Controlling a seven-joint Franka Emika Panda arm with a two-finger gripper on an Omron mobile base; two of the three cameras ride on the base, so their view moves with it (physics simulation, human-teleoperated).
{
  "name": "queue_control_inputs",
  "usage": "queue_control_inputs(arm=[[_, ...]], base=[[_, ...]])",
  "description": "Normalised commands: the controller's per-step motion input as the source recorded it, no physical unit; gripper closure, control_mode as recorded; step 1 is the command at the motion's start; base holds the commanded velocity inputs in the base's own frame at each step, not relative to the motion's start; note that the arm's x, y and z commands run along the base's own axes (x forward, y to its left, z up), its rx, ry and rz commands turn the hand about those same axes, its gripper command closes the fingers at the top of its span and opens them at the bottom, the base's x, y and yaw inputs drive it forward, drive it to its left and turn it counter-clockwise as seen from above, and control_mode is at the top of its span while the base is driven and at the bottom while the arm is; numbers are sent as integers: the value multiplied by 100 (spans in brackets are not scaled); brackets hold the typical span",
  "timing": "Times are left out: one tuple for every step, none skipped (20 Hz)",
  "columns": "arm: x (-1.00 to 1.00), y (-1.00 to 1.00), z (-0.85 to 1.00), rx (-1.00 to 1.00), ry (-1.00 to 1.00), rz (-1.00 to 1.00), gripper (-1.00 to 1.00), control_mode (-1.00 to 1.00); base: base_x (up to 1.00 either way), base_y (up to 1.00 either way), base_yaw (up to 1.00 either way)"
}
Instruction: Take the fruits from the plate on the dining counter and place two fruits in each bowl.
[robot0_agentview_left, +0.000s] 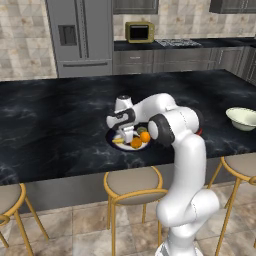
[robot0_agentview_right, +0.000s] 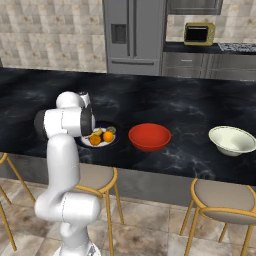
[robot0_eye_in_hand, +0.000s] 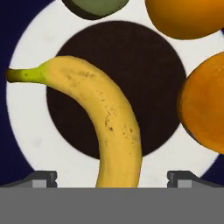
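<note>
The plate lies close below my hand on the dining counter. Across it curves the yellow banana, and my gripper is open with one tip on each side of the banana's thick end, not touching it. Two orange balls sit to its right, and the olive-green fruit is at the top edge. From the left base view the gripper points down over the plate. The red bowl stands just right of the plate, and the cream bowl farther right.
Round stools with yellow metal legs line the counter's front edge. My own arm hides most of the red bowl in the left base view. Behind the counter are a fridge and grey cabinets with a yellow microwave.
</note>
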Motion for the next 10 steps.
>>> queue_control_inputs(arm=[[-14,0,-10,0,0,-16,-100,-100],[-3,0,-17,0,0,-16,-100,-100],[0,0,-23,0,0,-13,-100,-100],[0,-1,-28,0,0,-10,-100,-100],[0,-5,-30,0,0,-6,-100,-100],[0,-5,-31,0,0,-4,-100,-100],[0,-5,-30,0,0,-1,-100,-100],[0,-5,-28,0,0,0,-100,-100],[0,-2,-24,0,0,0,-100,-100],[0,0,-18,0,0,0,100,-100]], base=[[0,0,0],[0,0,0],[0,0,0],[0,0,0],[0,0,0],[0,0,0],[0,0,0],[0,0,0],[0,0,0],[0,0,0]])
